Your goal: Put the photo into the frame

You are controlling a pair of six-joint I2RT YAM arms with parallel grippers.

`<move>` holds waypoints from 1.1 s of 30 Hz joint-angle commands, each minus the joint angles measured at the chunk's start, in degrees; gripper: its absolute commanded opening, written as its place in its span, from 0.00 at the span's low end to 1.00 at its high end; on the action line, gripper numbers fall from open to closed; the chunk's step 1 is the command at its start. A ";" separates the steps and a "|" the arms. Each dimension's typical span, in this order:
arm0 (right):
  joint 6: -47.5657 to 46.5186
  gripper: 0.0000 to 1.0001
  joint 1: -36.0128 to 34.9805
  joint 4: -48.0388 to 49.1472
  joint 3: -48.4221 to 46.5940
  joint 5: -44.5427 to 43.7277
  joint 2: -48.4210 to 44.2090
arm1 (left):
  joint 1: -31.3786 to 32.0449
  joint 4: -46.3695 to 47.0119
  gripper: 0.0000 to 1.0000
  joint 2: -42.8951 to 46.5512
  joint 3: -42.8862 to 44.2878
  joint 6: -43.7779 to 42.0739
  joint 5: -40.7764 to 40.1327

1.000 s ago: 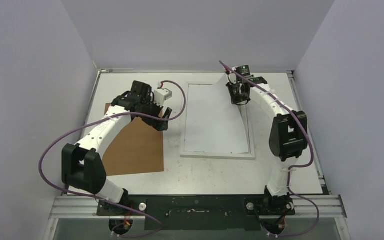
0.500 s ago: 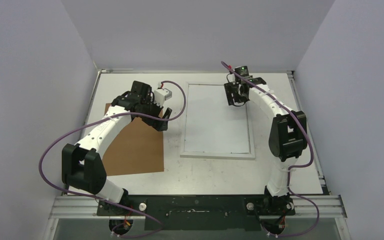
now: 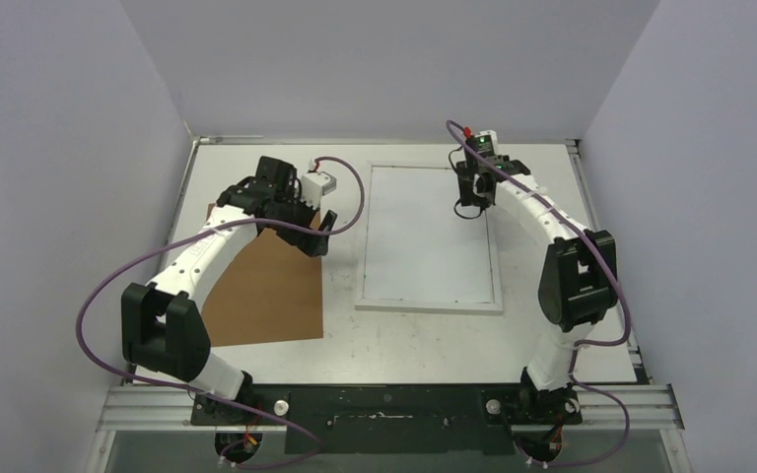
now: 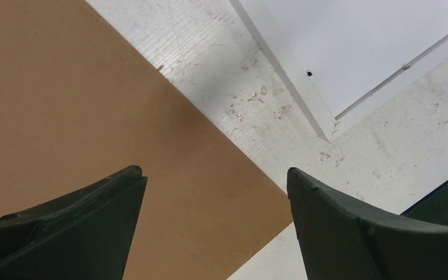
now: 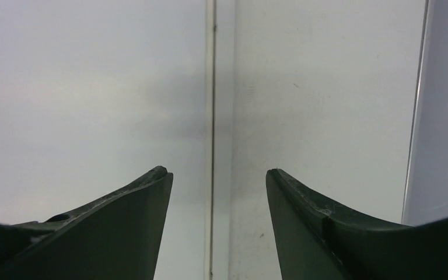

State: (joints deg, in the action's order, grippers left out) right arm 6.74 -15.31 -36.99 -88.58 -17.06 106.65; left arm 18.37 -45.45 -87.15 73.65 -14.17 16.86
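Note:
The white frame lies flat at the table's middle. The photo rests flat inside it, plain white side up, so its print is hidden. My right gripper hovers over the frame's far right edge, open and empty. In the right wrist view its fingertips straddle the frame rim, with the photo to the left. My left gripper is open and empty above the right edge of the brown backing board. The left wrist view shows my left gripper over the board and the frame's corner.
The table's right metal rail and grey side wall run close to the right arm. A strip of scuffed white table separates the board from the frame. Purple cables loop beside both arms.
The right gripper opened and released the photo's raised far right corner; the sheet dropped flat into the frame. That gripper then shifted slightly right over the frame's edge. The left arm barely moved.

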 commanded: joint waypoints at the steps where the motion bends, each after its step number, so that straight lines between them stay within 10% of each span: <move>1: 3.68 0.61 -8.16 6.11 3.77 -0.63 -7.98 | -3.37 -1.66 0.92 -0.61 4.00 -1.29 -1.58; 18: 23.02 0.67 -39.07 19.27 -1.63 18.93 7.53 | -46.67 -10.88 0.83 -8.86 1.42 -18.32 -3.99; 33: 32.69 0.71 -41.02 23.63 -1.60 22.76 16.52 | -49.11 -0.42 0.74 -17.08 -6.42 -17.54 -0.59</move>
State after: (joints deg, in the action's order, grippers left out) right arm 35.66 -56.21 -17.17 -89.08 5.19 122.61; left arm -30.81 -50.59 -101.97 67.42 -31.97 13.76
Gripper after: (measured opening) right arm 0.704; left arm 0.766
